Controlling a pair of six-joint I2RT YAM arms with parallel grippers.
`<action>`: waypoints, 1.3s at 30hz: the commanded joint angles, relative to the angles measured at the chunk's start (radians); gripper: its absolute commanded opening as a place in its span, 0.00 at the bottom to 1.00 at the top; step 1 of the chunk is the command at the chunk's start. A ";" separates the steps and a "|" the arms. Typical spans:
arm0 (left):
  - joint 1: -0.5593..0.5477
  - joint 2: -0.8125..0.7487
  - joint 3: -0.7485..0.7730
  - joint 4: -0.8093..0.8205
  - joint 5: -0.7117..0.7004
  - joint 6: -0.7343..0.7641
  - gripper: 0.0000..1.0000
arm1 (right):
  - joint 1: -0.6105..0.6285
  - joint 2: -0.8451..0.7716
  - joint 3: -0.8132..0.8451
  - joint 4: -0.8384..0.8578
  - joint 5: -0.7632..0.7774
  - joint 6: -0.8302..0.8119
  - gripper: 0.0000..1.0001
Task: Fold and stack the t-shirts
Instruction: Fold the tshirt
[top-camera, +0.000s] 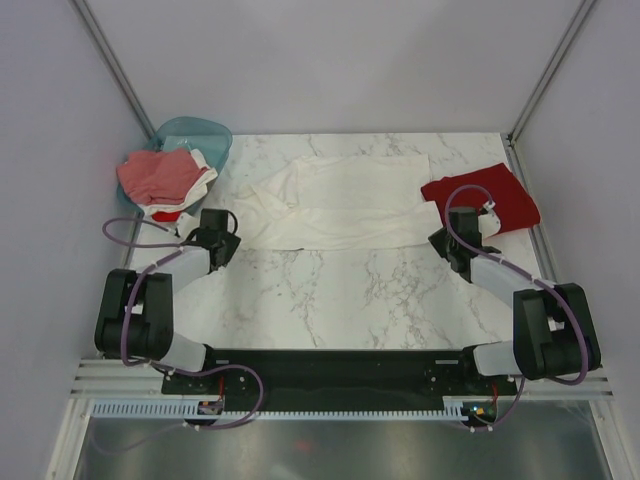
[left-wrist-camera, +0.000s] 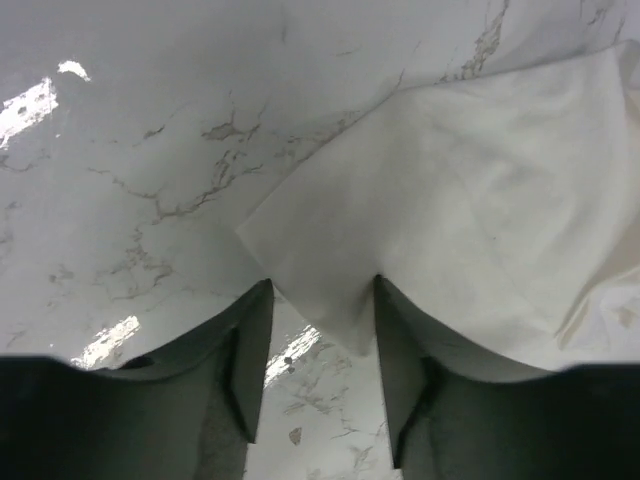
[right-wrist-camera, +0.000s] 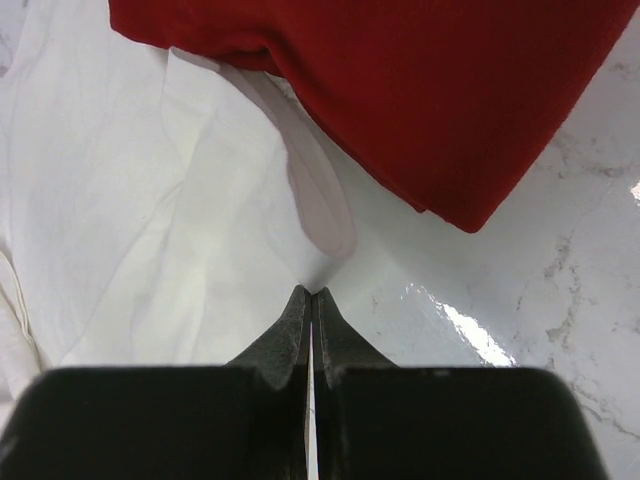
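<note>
A large white t-shirt (top-camera: 345, 200) lies spread across the middle of the marble table. My left gripper (top-camera: 226, 236) is at its left lower corner. In the left wrist view the jaws (left-wrist-camera: 322, 292) stand open, with a point of the white cloth (left-wrist-camera: 460, 200) hanging between the fingers (left-wrist-camera: 255, 340). My right gripper (top-camera: 446, 238) is at the shirt's right lower corner, shut on a fold of the white t-shirt (right-wrist-camera: 150, 200) at the tips (right-wrist-camera: 311, 292). A dark red t-shirt (top-camera: 485, 195) lies folded at the right, close above the right gripper (right-wrist-camera: 420, 90).
A teal plastic basket (top-camera: 205, 135) stands at the back left, with a pinkish-red shirt (top-camera: 160, 175) and white cloth (top-camera: 190, 200) spilling over its near side. Grey walls close in the table on three sides.
</note>
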 joint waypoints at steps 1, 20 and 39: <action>0.014 0.002 -0.011 -0.003 -0.079 -0.069 0.44 | -0.011 -0.040 -0.015 0.025 0.009 0.017 0.00; 0.017 -0.459 -0.074 -0.287 -0.317 -0.005 0.04 | -0.047 -0.078 -0.100 0.070 -0.059 0.035 0.00; 0.019 -0.702 -0.010 -0.535 -0.243 0.035 0.02 | -0.042 -0.342 -0.034 -0.258 -0.073 -0.032 0.00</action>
